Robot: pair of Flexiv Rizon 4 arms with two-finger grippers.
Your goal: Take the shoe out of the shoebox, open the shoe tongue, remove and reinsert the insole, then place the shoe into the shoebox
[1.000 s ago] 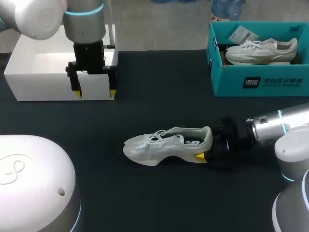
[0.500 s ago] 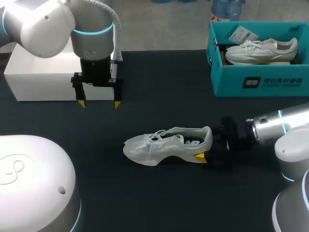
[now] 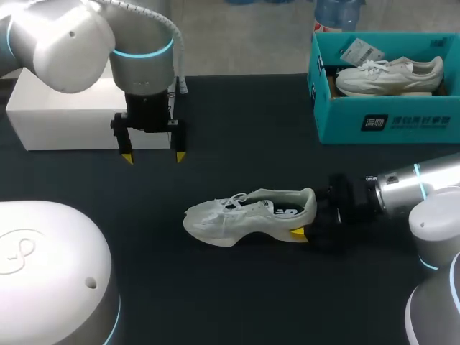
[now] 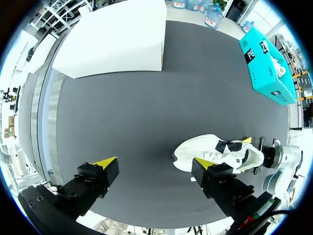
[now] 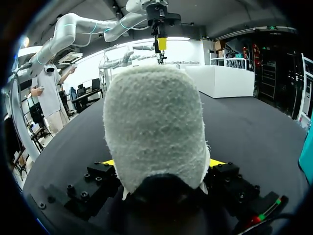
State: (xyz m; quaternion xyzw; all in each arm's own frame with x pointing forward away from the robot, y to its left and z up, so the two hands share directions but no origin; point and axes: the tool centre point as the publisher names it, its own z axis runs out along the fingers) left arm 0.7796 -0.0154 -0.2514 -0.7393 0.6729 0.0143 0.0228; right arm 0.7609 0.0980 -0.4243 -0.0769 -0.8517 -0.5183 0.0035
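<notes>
A white sneaker [image 3: 248, 215] lies on its sole on the black table, toe pointing left. My right gripper [image 3: 307, 219] is shut on its heel, with one yellow tip showing under the heel. In the right wrist view the heel [image 5: 154, 127] fills the gap between the fingers [image 5: 108, 162], which press it from both sides. My left gripper [image 3: 153, 157] hangs open and empty in front of the white box, behind and left of the shoe. From the left wrist, the sneaker [image 4: 215, 152] lies ahead of the open gripper [image 4: 155, 164], nearer one finger. The teal shoebox [image 3: 384, 122] holds a second white shoe [image 3: 388, 75].
A white box [image 3: 65, 108] stands at the back left, just behind my left gripper. The teal shoebox is at the back right. My right arm [image 3: 402, 187] stretches in low along the table from the right.
My left gripper has moved from over the white box forward and to the right, down toward the table, staying open. The shoe and right gripper have not moved.
</notes>
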